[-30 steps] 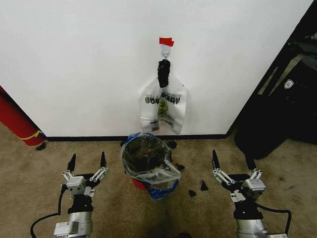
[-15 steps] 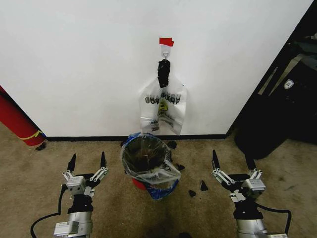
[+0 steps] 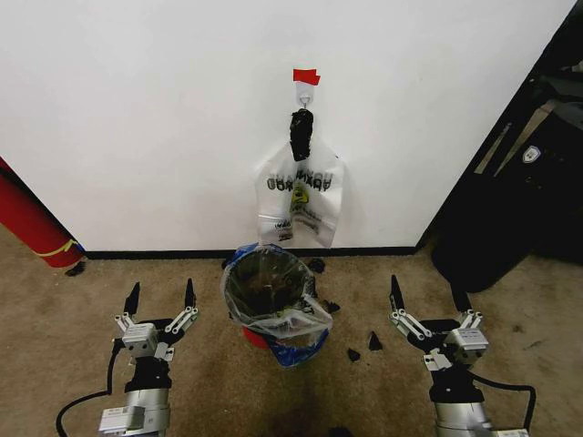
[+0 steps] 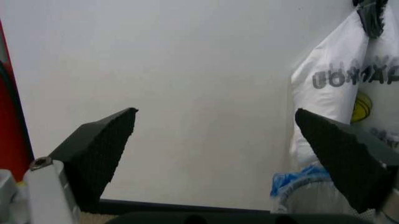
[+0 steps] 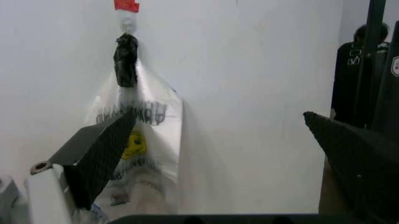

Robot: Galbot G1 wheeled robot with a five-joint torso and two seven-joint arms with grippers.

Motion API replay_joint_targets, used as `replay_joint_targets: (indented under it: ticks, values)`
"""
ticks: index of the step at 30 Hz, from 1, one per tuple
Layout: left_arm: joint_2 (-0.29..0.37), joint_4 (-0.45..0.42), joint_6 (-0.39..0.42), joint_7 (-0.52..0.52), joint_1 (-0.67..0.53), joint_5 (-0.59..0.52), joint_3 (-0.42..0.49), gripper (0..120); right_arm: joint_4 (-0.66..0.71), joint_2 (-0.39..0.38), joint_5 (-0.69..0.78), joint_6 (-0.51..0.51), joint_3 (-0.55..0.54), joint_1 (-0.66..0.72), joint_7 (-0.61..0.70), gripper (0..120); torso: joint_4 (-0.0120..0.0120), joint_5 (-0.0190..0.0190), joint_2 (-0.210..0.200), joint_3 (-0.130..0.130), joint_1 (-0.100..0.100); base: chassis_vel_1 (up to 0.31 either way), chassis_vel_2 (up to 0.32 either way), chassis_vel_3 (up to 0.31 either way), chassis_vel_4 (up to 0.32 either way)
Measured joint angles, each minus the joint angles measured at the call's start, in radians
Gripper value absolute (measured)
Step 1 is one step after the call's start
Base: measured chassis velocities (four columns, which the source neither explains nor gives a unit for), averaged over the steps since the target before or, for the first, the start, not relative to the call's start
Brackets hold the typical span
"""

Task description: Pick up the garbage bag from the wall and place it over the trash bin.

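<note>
Garbage bag (image 3: 299,194) hangs on wall (image 3: 155,118) hook above trash bin (image 3: 271,300). Left gripper (image 3: 161,299), right gripper (image 3: 424,298) flank bin, fingers spread, empty.

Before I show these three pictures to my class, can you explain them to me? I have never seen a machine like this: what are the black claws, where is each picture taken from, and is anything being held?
This is a wheeled robot with two arms. The wide picture comes from a camera on its head, looking down at a carpeted floor and a white wall. The claws are its two hands: the left pincer and the right pincer, both open, high above the carpet and holding nothing. The other two pictures come from cameras on each wrist, looking out between that pincer's black fingers.

On the wall, a see-through printed bag hangs from a small hook under red tape, its top bunched in black. Below it stands a round trash bin, already lined with plastic. Small dark scraps lie on the carpet nearby.
</note>
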Motion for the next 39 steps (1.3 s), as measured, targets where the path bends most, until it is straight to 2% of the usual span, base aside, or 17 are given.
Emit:
replay_joint_targets:
  ticks: [39]
  values:
    - [0.000, 0.000, 0.000, 0.000, 0.000, 0.000, 0.000, 100, 0.000, 0.000, 0.000, 0.000, 0.000, 0.000, 0.000, 100, 0.0000, 0.0000, 0.000, 0.000, 0.000, 0.000, 0.000, 0.000, 0.000]
